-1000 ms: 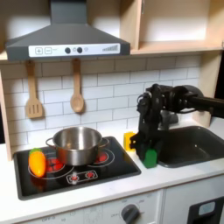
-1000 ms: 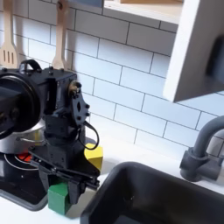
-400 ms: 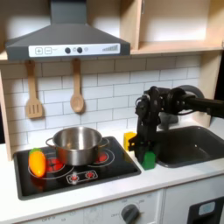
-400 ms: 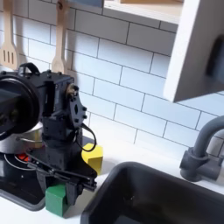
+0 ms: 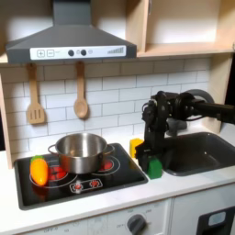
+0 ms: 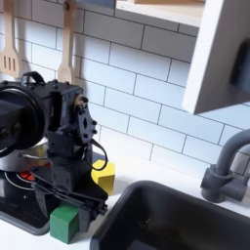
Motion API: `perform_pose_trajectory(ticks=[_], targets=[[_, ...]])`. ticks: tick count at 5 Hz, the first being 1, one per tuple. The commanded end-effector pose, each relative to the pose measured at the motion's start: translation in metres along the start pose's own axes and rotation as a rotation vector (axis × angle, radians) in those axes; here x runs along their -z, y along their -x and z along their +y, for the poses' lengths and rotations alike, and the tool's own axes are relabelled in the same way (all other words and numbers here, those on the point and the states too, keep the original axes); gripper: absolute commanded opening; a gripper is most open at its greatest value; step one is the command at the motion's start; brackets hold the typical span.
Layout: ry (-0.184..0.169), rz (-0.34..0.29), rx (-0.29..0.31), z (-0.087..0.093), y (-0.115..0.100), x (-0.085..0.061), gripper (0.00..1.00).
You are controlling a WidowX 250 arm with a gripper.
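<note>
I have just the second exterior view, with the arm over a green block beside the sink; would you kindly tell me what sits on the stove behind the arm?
Observer: In the first exterior view a silver pot stands on the stove, to the first exterior view's left of the tool and the green block.
Operator: Thank you. Is anything else on the stove?
Observer: Yes, an orange and yellow item lies near the stove's front left corner in the first exterior view, left of the pot.
Operator: And what is above the stove?
Observer: A grey range hood hangs over it, with a row of controls on its front edge.
</note>
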State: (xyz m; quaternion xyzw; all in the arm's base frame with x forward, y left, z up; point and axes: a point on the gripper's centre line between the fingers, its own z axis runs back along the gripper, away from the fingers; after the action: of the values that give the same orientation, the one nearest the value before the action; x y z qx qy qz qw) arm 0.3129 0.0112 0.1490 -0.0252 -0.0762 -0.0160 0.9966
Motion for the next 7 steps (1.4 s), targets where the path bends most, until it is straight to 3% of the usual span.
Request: perform_pose_trajectory(ticks=[1,3,4,7], targets=[[0.002,-0.002,-0.018,0.004,0.001,-0.001,1.00],[0.006,0.002,-0.049,0.011,0.000,-0.005,1.00],[0.028,0.018,-0.063,0.014,0.003,-0.007,1.00],[0.084,-0.024,-0.048,0.002,-0.002,-0.041,1.00]])
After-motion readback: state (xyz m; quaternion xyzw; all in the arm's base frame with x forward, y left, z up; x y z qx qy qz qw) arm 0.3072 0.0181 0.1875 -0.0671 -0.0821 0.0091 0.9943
